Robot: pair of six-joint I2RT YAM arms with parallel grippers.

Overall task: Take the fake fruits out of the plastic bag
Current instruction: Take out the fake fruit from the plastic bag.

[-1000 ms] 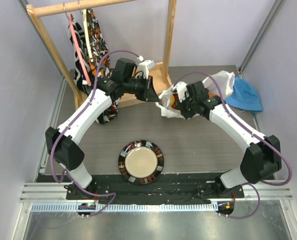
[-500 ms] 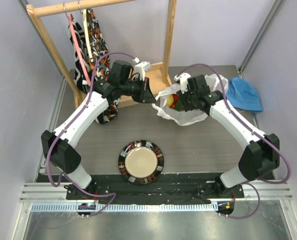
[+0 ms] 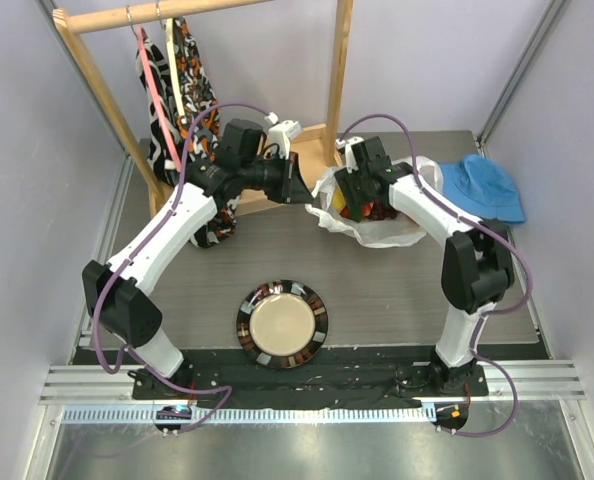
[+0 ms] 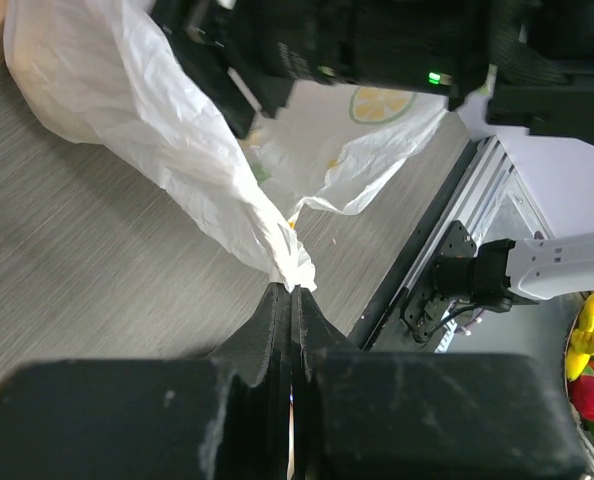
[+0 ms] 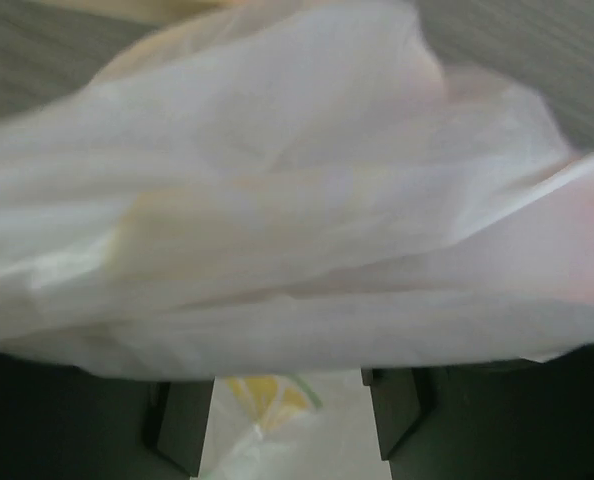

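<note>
The white plastic bag (image 3: 385,228) lies crumpled at the back of the table, its mouth facing up. Red and yellow fake fruits (image 3: 365,211) show inside the mouth. My left gripper (image 3: 302,190) is shut on the bag's twisted handle (image 4: 289,268) and holds it out to the left. My right gripper (image 3: 349,195) sits at the bag's mouth with its jaws apart. In the right wrist view, bag film (image 5: 297,220) fills the frame and drapes over the fingers (image 5: 182,425). A lemon print (image 5: 267,395) shows between them. No fruit shows in the right wrist view.
A dark-rimmed plate (image 3: 282,325) sits near the front centre. A blue hat (image 3: 489,188) lies right of the bag. A wooden rack (image 3: 335,90) with a patterned cloth (image 3: 177,70) stands at the back left, close behind my left gripper.
My right gripper has moved left and back to the bag's mouth, and its jaws have spread. The bag has shifted with it. My left gripper keeps its hold on the handle.
</note>
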